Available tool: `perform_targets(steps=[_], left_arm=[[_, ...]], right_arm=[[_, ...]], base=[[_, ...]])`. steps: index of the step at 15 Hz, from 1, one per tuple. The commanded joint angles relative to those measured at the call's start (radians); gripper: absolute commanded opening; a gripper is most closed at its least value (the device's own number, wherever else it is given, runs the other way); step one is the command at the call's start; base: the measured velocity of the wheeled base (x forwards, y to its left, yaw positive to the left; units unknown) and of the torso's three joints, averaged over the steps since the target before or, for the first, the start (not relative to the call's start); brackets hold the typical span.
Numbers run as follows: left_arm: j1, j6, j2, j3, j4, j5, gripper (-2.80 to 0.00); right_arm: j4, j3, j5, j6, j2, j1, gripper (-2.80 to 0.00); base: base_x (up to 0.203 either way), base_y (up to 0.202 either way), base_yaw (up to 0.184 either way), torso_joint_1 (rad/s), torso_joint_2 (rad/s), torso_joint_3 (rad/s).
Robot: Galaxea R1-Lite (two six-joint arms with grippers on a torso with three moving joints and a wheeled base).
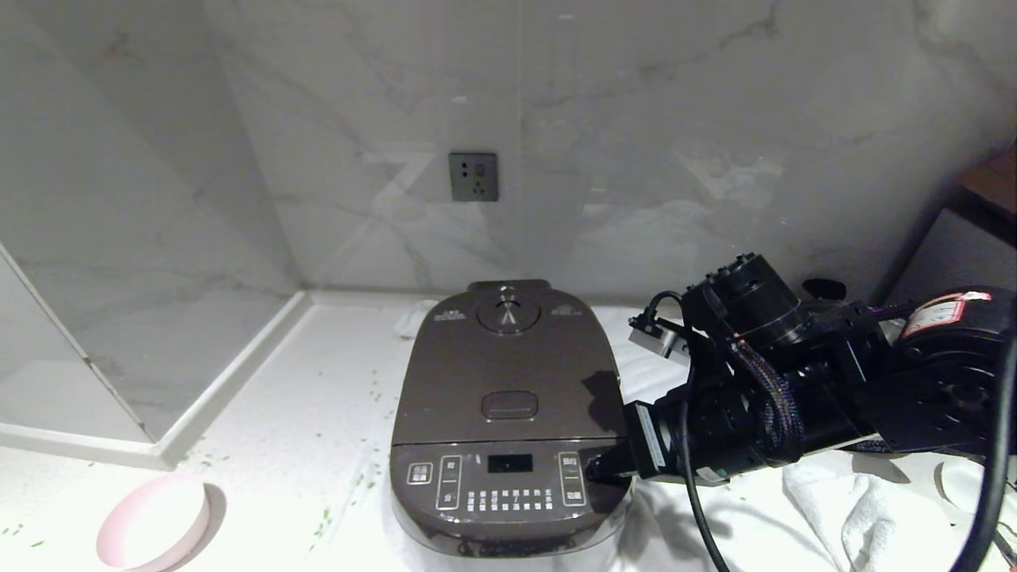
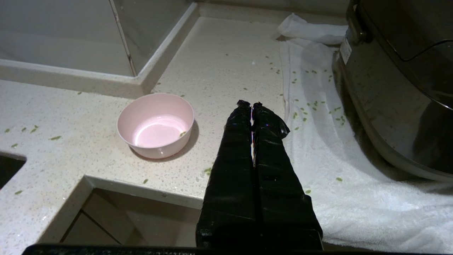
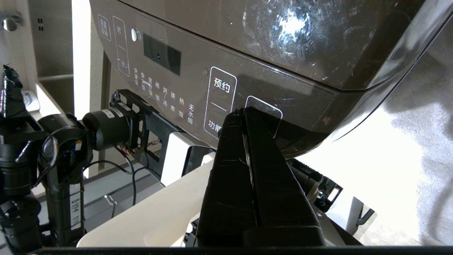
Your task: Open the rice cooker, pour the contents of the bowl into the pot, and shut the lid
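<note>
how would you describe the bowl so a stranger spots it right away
Find the big dark cooker on the white counter. The bowl sits to its left near the counter's front edge, small, round and pale pink, the only dish among scattered green bits.

The rice cooker [image 1: 508,405] has a glossy, smooth plastic shell that mirrors light. The pale pink bowl [image 2: 155,124] looks like smooth plastic. A soft, nubby white terry towel [image 2: 354,198] covers the speckled stone-like worktop [image 2: 219,67], below polished marble wall panels [image 1: 675,119].
</note>
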Motion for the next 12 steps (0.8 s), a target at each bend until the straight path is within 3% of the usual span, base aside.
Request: perform_targets(steps=[1, 7, 12], left_arm=[[0.000, 0.000, -0.002, 0.000, 0.001, 0.000, -2.80], [0.000, -0.002, -0.002, 0.000, 0.001, 0.000, -2.80], [0.000, -0.002, -0.002, 0.000, 0.000, 0.000, -2.80]], right_arm=[[0.005, 0.001, 0.000, 0.003, 0.019, -0.018, -2.80], [0.017, -0.063, -0.010, 0.005, -0.093, -0.040, -2.80], [0.157, -0.240, -0.012, 0.009, -0.290, -0.047, -2.80]], base=[[0.000, 0.000, 0.000, 0.000, 0.00, 0.000], [0.000, 0.000, 0.000, 0.000, 0.00, 0.000], [0.000, 0.000, 0.000, 0.000, 0.00, 0.000]])
